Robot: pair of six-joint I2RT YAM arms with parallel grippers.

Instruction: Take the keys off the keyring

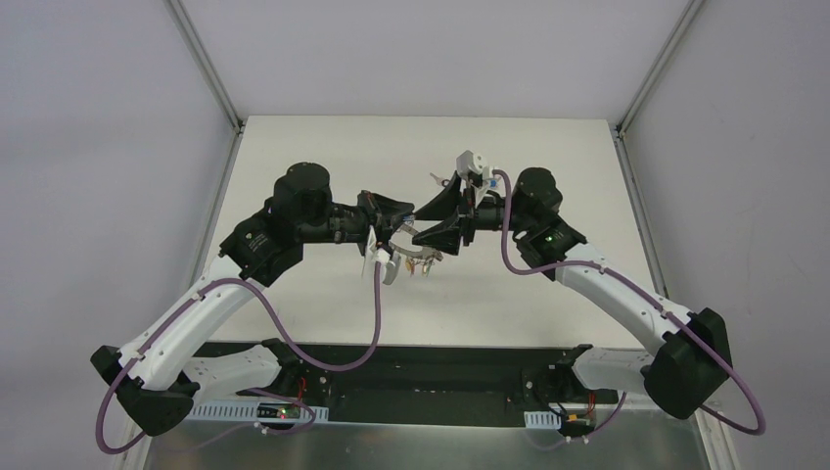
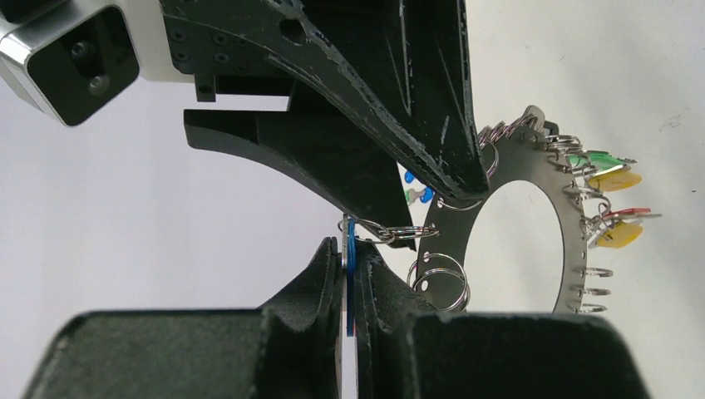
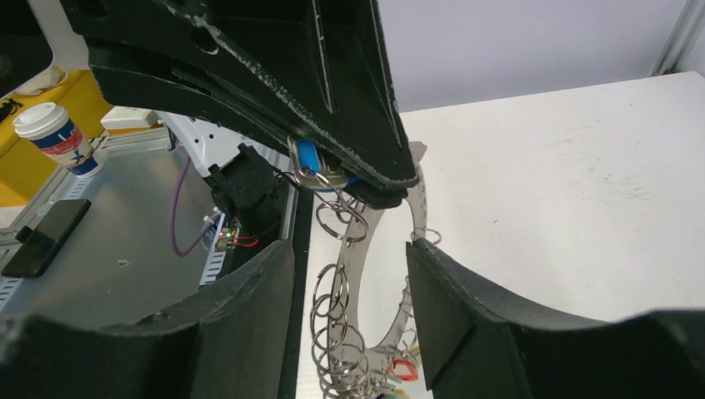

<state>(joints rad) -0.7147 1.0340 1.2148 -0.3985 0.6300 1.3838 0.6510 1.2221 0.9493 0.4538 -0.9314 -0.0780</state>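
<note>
**One key in the grip, some already free**

The left claw (image 2: 351, 253) is clenched on the small silver key with a blue plastic tag (image 2: 350, 283). That key's thin wire loop (image 2: 391, 233) is hooked to the large flat grey metal keyring (image 2: 540, 158), so it is not off yet. The ring hangs in the air between the two arms, above the white worktop (image 1: 323, 176).

The right claw (image 3: 349, 249) is released. Its jaws stand apart on either side of the ring's band, and no contact shows.

Keys with green, yellow and red tags (image 2: 615, 179) hang on the far rim, so by my judgement most of the job is left. Several bare wire split rings (image 2: 441, 278) crowd the band and could snag. Some freed keys lie below.

A paper cup (image 3: 54, 133) and a dark phone (image 3: 46, 237) sit well apart, off the worktop.
</note>
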